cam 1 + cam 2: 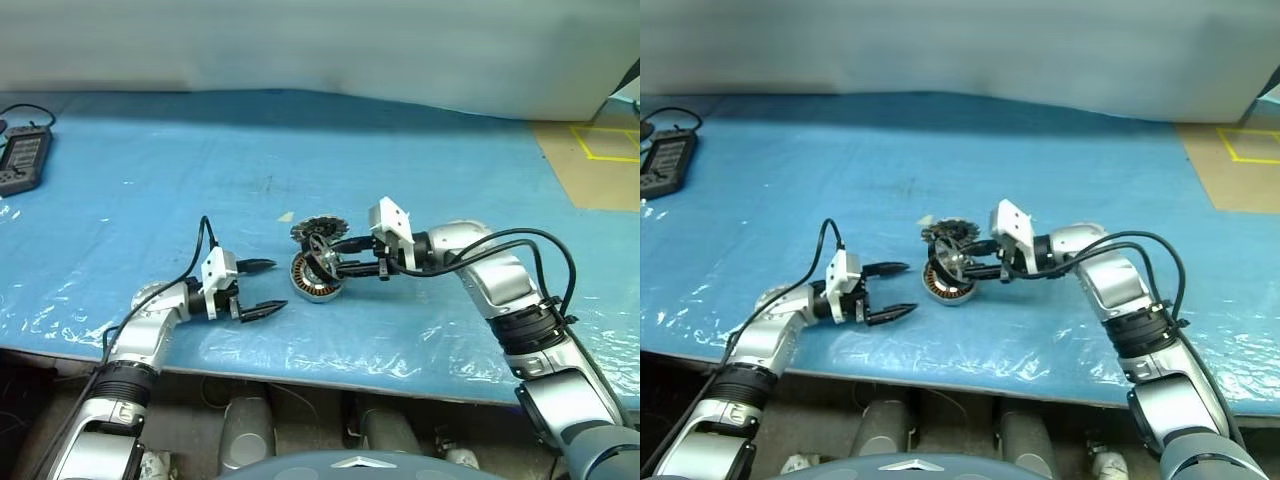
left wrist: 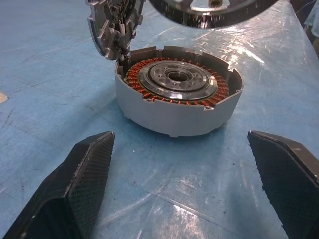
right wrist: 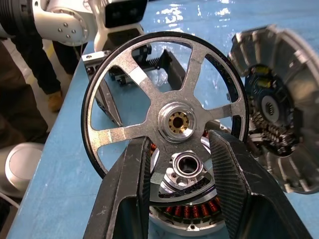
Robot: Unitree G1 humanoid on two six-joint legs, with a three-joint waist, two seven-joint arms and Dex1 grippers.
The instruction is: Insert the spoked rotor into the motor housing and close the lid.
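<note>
Right gripper (image 1: 335, 262) grasps the black-rimmed spoked rotor (image 3: 164, 107) just above the round copper-wound motor housing (image 2: 178, 97) near the blue bench's (image 1: 420, 160) front edge; the finned silver lid (image 3: 276, 99) leans against the housing; left gripper (image 1: 262, 290) gapes empty beside the housing.

- Table (image 1: 420, 150) covered with blue plastic sheet, wrinkled near front edge.
- Motor housing (image 1: 316, 281) sits on it, windings up.
- Lid (image 1: 318, 232) just behind it, propped on edge.
- Black handheld controller (image 1: 22, 158) at far left.

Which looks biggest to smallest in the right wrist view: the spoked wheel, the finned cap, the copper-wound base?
1. spoked rotor, though it is nearest the camera.
2. lid, cut off at the edge.
3. motor housing, mostly hidden.
</note>
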